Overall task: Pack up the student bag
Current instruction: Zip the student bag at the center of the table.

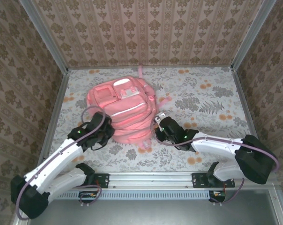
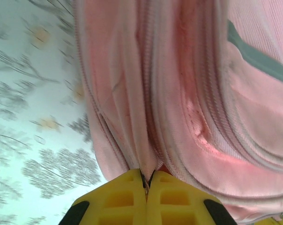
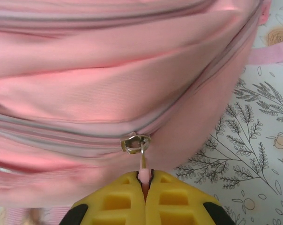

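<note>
1. At centre-left of the top view, the student bag [image 1: 125,110] lies flat on the desk [image 1: 202,93]. It is a soft, rounded pack of pink woven fabric with front pockets, white patches and a pale stripe [image 1: 127,108].
2. Desk surface: pale cloth printed with grey leaves and orange flowers. Wallpapered walls [image 1: 151,33] with a repeating motif enclose it on three sides.
3. Left wrist view: finely ribbed pink cloth, parallel zipper tracks [image 2: 148,70] and a grey band [image 2: 258,56]. The left jaws, with yellow waffle-moulded pads [image 2: 118,201], are pressed together on a fold of the bag's fabric beside a zipper seam.
4. Right wrist view: a metal zipper slider [image 3: 134,143] on a curved seam carries a narrow pink pull tab [image 3: 144,176]. The right jaws are pinched together on this tab, between matching yellow pads [image 3: 179,204].
5. Top view: the left jaws meet the bag at its lower-left edge and the right jaws at its lower-right edge, so the bag lies between them.
</note>
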Robot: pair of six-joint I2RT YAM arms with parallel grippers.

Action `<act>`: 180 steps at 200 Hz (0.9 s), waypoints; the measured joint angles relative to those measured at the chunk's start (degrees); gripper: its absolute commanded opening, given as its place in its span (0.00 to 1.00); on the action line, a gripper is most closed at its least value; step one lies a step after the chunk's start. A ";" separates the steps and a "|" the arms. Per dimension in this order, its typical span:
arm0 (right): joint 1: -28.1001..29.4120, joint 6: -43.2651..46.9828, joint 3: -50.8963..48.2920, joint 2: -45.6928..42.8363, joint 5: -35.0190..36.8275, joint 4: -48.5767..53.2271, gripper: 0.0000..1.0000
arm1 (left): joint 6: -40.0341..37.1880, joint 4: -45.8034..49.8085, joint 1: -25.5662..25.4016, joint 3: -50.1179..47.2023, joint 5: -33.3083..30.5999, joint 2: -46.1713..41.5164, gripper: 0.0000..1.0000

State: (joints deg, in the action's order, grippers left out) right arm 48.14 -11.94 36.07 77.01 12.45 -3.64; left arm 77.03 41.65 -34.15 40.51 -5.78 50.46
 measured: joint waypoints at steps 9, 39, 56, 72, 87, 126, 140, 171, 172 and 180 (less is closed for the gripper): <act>-0.50 0.50 0.79 1.55 -0.59 0.09 0.00 | -2.36 1.42 4.09 0.00 0.39 -0.90 0.00; 0.33 1.14 3.82 5.33 -3.26 0.24 0.00 | -11.82 3.41 19.06 0.35 3.02 1.55 0.00; 3.13 1.07 5.33 6.08 -4.09 0.26 0.00 | -17.66 3.28 26.18 1.49 5.09 5.75 0.00; 5.84 0.35 7.69 7.96 -4.55 0.57 0.00 | -22.10 3.04 30.23 3.17 5.38 9.49 0.02; 7.89 -0.68 9.66 10.08 -4.79 0.66 0.00 | -26.01 3.10 32.24 5.35 5.53 12.46 0.30; 11.08 -3.30 11.98 13.11 -4.79 0.24 0.00 | -27.78 3.67 30.93 8.63 7.39 11.67 0.60; 11.37 -3.56 12.00 13.33 -4.74 0.02 0.00 | -26.12 4.57 27.61 8.63 8.50 8.63 0.61; 11.39 -3.67 11.98 13.38 -4.52 -0.02 0.00 | -16.26 4.76 14.12 6.10 10.47 0.28 0.60; 11.39 -3.67 11.98 13.38 -4.52 -0.02 0.00 | -16.04 4.72 13.81 5.97 10.51 0.15 0.60; 11.39 -3.67 11.98 13.38 -4.42 -0.07 0.00 | -12.66 3.98 9.81 4.44 10.84 -0.94 0.60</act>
State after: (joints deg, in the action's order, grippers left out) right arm 59.53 -15.62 48.05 90.39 8.03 -3.70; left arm 64.38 45.63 -24.34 44.95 5.06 49.52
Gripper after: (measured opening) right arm 0.062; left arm 0.601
